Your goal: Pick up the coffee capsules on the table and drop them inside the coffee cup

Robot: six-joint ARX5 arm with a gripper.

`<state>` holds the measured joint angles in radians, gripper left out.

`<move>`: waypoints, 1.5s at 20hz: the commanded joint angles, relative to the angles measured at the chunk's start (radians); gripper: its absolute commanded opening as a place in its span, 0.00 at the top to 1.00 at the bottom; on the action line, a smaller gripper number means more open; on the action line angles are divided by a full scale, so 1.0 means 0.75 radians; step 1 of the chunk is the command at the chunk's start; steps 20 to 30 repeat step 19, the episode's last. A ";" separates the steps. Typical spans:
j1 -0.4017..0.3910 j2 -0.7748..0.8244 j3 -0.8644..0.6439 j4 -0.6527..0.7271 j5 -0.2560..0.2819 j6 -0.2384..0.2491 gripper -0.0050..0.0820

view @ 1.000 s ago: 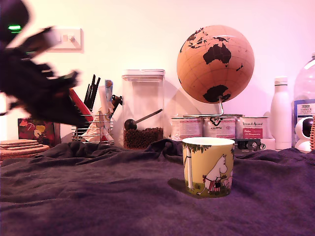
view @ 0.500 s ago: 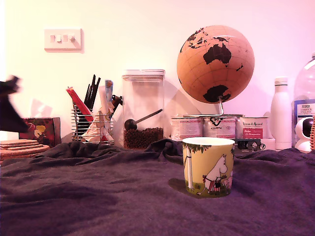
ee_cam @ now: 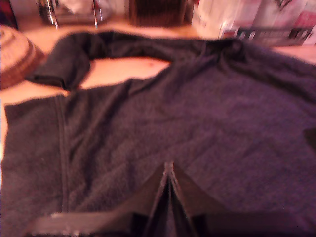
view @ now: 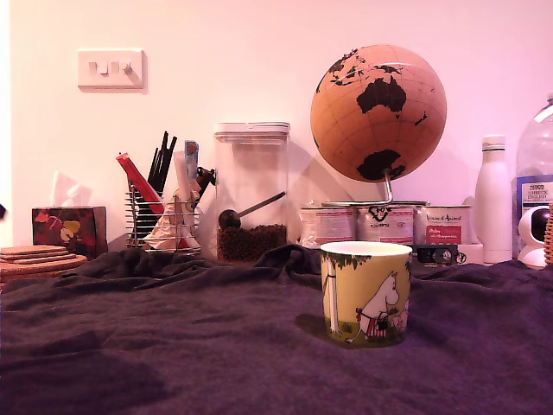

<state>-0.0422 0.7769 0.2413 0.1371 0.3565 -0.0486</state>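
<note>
The yellow-green coffee cup (view: 365, 294) with a white cartoon figure stands upright on the dark wrinkled cloth of the table (view: 173, 337), right of centre in the exterior view. No coffee capsule shows in either view. My gripper (ee_cam: 169, 168) appears only in the wrist view, its two dark fingers pressed together into a point above the cloth (ee_cam: 197, 108), with nothing visible between them. In the exterior view the arm is out of sight except for a dark speck at the left edge.
Along the back wall stand a wire utensil holder (view: 164, 212), a clear jar of coffee beans (view: 251, 194), a globe (view: 378, 112), labelled tins (view: 384, 223) and a white bottle (view: 493, 201). Cork coasters (view: 34, 259) lie at the exterior view's left. Bare counter (ee_cam: 123, 69) shows beyond the cloth.
The blurred dark arm swept out past the exterior view's left edge; a second ago it filled the upper left. The cup has not moved.
</note>
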 commanded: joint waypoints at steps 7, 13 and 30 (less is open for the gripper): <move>0.002 -0.323 -0.064 -0.233 -0.080 -0.024 0.96; 0.001 -0.552 -0.064 -0.405 -0.121 -0.069 0.96; 0.001 -0.688 -0.065 -0.521 -0.149 -0.112 0.96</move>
